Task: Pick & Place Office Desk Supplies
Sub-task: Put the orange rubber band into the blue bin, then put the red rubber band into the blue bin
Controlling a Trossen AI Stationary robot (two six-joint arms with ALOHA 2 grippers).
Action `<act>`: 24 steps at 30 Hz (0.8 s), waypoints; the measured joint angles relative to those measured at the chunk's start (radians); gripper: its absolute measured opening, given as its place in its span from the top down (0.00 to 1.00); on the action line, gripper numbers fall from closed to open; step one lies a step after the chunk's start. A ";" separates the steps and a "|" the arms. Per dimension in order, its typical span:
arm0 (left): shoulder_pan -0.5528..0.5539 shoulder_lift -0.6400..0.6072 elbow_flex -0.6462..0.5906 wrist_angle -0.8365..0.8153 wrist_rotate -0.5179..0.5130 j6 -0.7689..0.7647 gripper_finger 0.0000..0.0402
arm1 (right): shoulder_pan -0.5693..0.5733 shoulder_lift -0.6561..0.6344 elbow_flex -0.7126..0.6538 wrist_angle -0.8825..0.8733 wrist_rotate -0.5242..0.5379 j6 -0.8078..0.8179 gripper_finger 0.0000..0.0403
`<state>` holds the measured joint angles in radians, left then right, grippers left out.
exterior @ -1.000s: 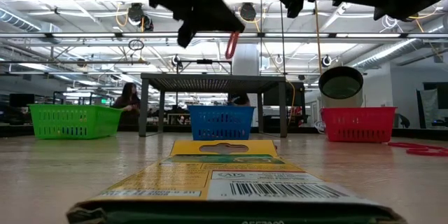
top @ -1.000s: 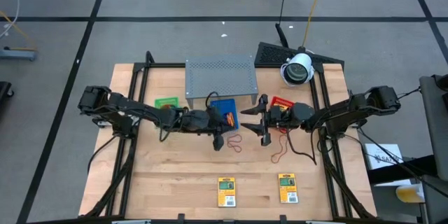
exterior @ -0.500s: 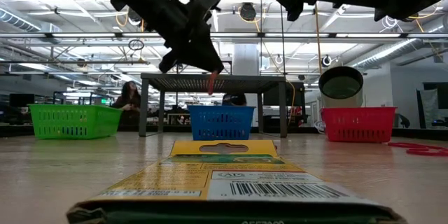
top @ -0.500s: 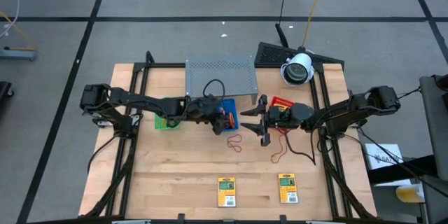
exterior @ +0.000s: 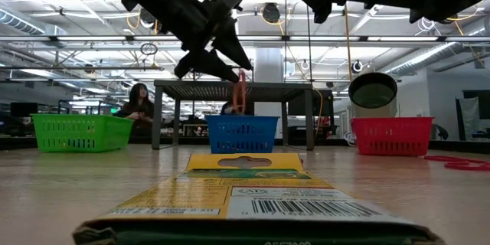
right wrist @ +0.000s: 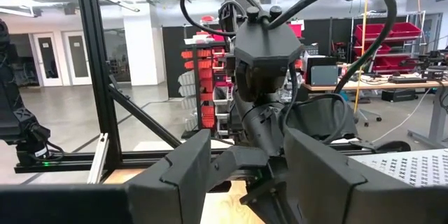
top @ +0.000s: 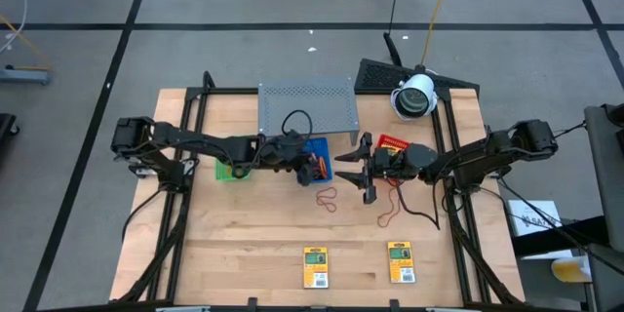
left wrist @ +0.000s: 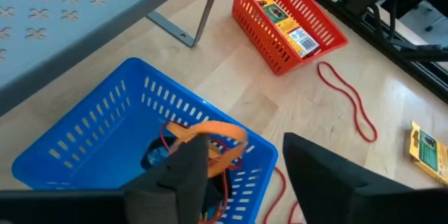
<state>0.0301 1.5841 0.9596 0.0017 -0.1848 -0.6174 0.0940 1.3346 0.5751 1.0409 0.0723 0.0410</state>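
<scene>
The wooden surface carries, at its far edge, a grey perforated metal shelf, with three plastic trays ranged along the shelf's front edge: a green tray to the left, a blue tray in the middle and a red tray to the right. The left arm reaches in across the green tray, and its left claw hangs over the blue tray with the fingers standing apart; an orange rubber band hangs at the fingertips, above that tray. Further thin loops and a dark item lie inside the blue tray. The right claw hovers above the surface between the blue and red trays, its fingers apart and nothing between them. The red tray holds one yellow packet. Two more yellow packets, the left packet and the right packet, lie flat near the front edge of the surface, apart from each other. A red rubber-band loop lies on the bare wood near the blue tray, and a longer red loop lies to its right, below the right claw.
</scene>
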 joint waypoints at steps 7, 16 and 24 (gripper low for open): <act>-0.004 0.000 0.000 0.000 -0.015 -0.040 0.45 | 0.000 0.000 0.000 0.000 0.000 0.000 0.58; -0.047 0.000 0.000 0.002 0.187 -0.004 0.44 | 0.000 -0.030 0.001 -0.115 -0.015 0.026 0.58; -0.192 0.000 0.000 0.082 0.187 0.183 0.44 | 0.063 -0.115 0.001 -0.274 -0.101 0.063 0.58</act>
<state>-0.1616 1.5840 0.9593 0.0842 0.0021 -0.4349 0.1570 1.2194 0.5762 0.7670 -0.0284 0.1041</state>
